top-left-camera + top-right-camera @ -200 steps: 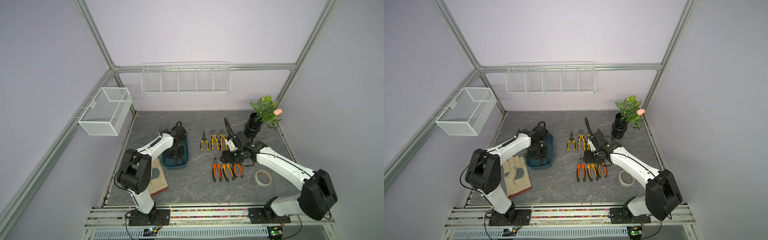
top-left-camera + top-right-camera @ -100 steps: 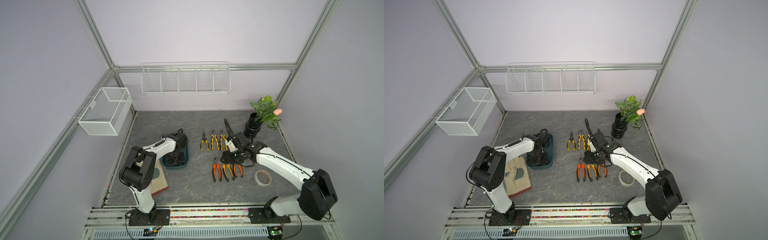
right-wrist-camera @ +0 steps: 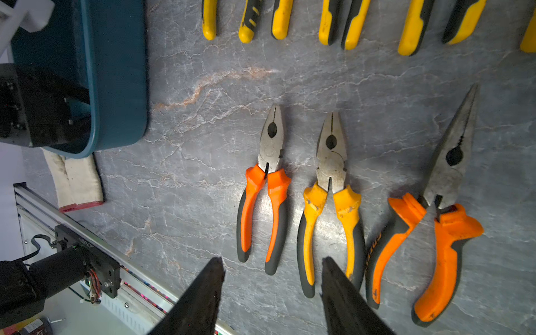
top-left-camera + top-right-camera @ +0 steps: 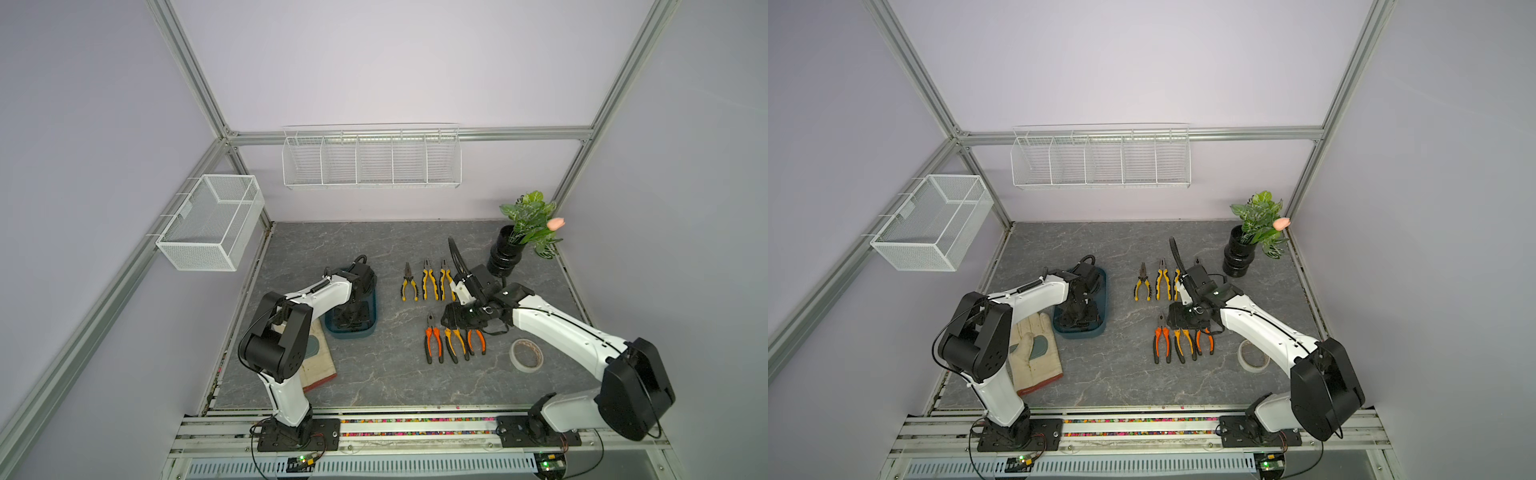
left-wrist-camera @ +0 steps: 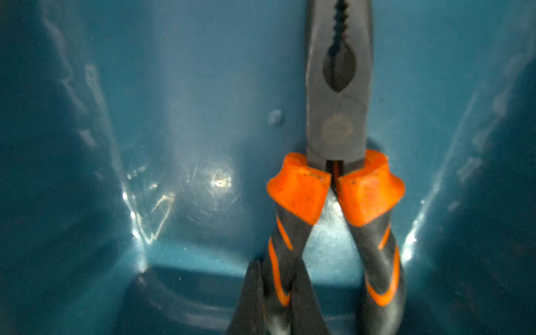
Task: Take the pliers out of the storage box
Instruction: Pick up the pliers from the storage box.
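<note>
Left gripper (image 5: 275,298), jaws closed on one handle of the orange-handled long-nose pliers (image 5: 336,130) right of centre in the teal storage box (image 5: 174,116): lift vertically, clearing the walls; right gripper (image 3: 272,262) jaws open above the worktop (image 3: 203,150).

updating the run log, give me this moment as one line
left gripper: shut on orange-handled pliers inside teal storage box | right gripper: open, empty, above pliers row on table
</note>
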